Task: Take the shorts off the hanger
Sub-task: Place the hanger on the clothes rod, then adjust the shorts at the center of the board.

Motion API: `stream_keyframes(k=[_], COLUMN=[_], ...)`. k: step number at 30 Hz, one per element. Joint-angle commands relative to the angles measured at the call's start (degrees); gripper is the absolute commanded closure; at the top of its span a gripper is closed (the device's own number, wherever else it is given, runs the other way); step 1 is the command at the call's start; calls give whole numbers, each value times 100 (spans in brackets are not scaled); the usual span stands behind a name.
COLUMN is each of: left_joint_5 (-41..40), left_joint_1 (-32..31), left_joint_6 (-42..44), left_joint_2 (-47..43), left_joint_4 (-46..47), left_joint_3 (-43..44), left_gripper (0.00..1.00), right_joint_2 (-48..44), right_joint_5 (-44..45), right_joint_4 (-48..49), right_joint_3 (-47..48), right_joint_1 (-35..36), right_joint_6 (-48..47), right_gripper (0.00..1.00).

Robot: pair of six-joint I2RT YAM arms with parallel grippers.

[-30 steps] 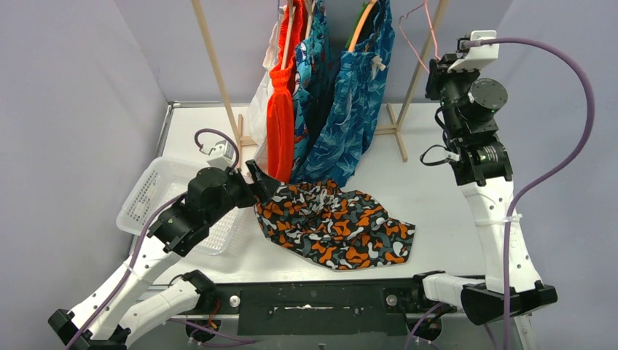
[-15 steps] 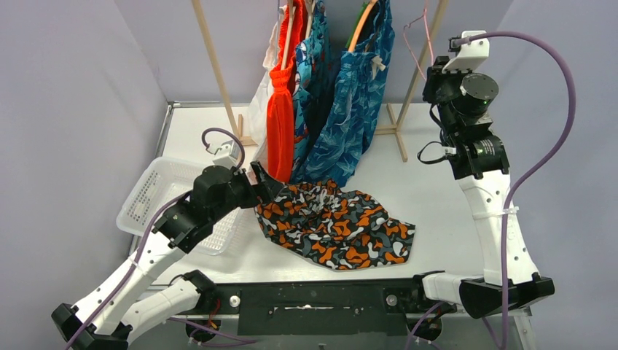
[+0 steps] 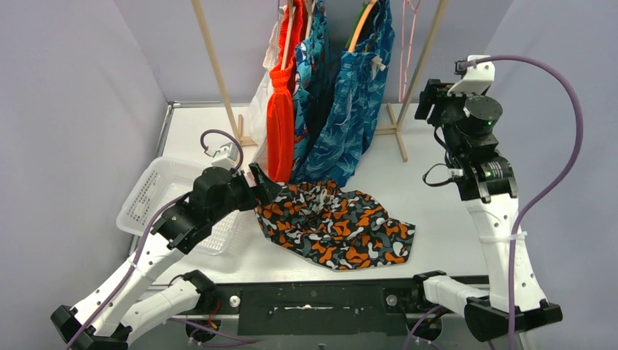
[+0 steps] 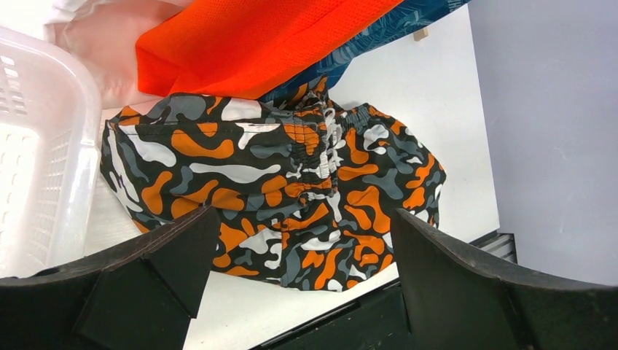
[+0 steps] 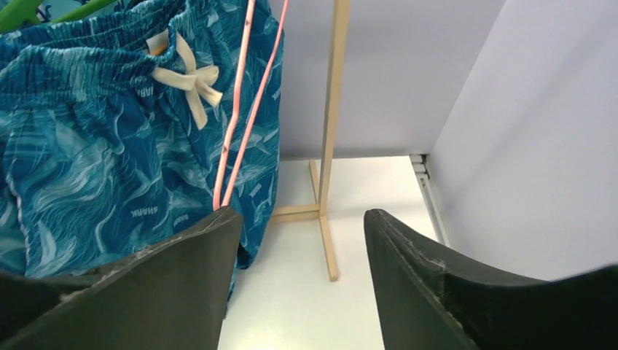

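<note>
The right gripper (image 5: 300,219) has released the pink hanger (image 5: 226,146), jaws apart; left gripper (image 4: 304,215) gapes above camouflage shorts (image 4: 255,175).

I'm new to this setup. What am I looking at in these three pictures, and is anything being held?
Two robot arms are bolted to a table's near edge. The wide picture looks down from above and behind them; the other two come from cameras on each wrist. Camouflage shorts lie on the table, near a white basket. Orange shorts and blue shorts hang on a wooden rack, beside a bare pink hanger. The left arm's fingers stand open, facing the camouflage shorts; the right arm's fingers are open too. Nothing is held.
</note>
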Motion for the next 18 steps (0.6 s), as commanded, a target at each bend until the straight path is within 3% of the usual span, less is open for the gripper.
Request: stream_keyframes(k=[1, 10, 14, 18], left_joint_5=[-17, 131, 518, 931], left_joint_1=[40, 67, 66, 70], left_joint_6=[-97, -200, -145, -103], left_joint_2=[-38, 96, 370, 732], left_joint_4=[159, 215, 195, 246], left_joint_3=[50, -73, -36, 13], left_gripper=[11, 11, 12, 12], right_joint_2=[-632, -2136, -2496, -2117], right_joint_5=[147, 36, -604, -1730], right_joint_4=[-208, -1067, -1238, -999], right_joint_3=[-317, -2434, -3585, -4406], right_joint_1=[-38, -29, -32, -33], right_joint_6=[466, 2350, 3371, 3823], right_gripper=[36, 20, 15, 10])
